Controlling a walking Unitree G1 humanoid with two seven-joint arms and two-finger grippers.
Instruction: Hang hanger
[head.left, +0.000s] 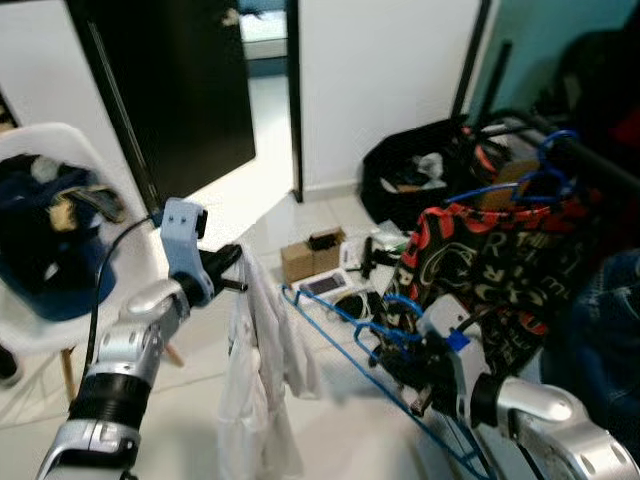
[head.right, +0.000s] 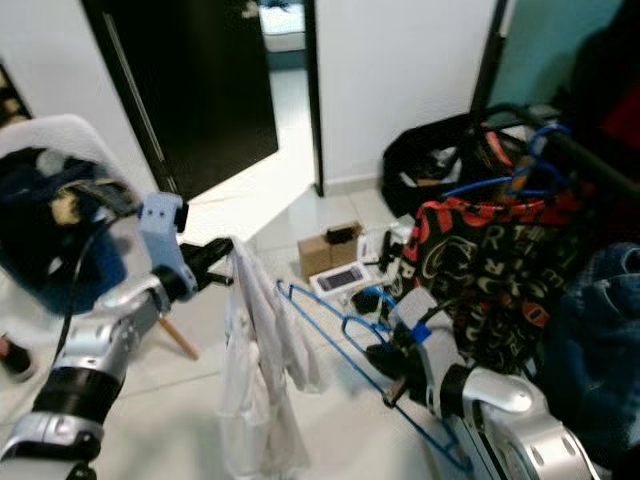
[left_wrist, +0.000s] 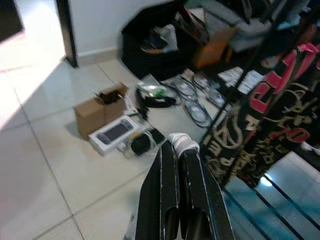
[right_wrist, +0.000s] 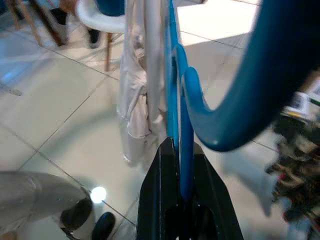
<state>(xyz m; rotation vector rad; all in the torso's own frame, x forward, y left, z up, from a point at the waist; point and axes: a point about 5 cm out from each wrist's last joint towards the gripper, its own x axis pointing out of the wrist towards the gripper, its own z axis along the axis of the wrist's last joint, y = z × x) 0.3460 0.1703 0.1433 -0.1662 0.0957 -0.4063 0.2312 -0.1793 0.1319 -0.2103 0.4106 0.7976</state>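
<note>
Two grippers share the load: the left gripper pinches the thin white cloth garment, the right gripper clamps the blue plastic hanger. Hanging it on the dark clothes rack remains undone, I judge.

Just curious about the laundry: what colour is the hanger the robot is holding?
Blue. The hanger shows best in the right wrist view, clamped in the right gripper.
</note>
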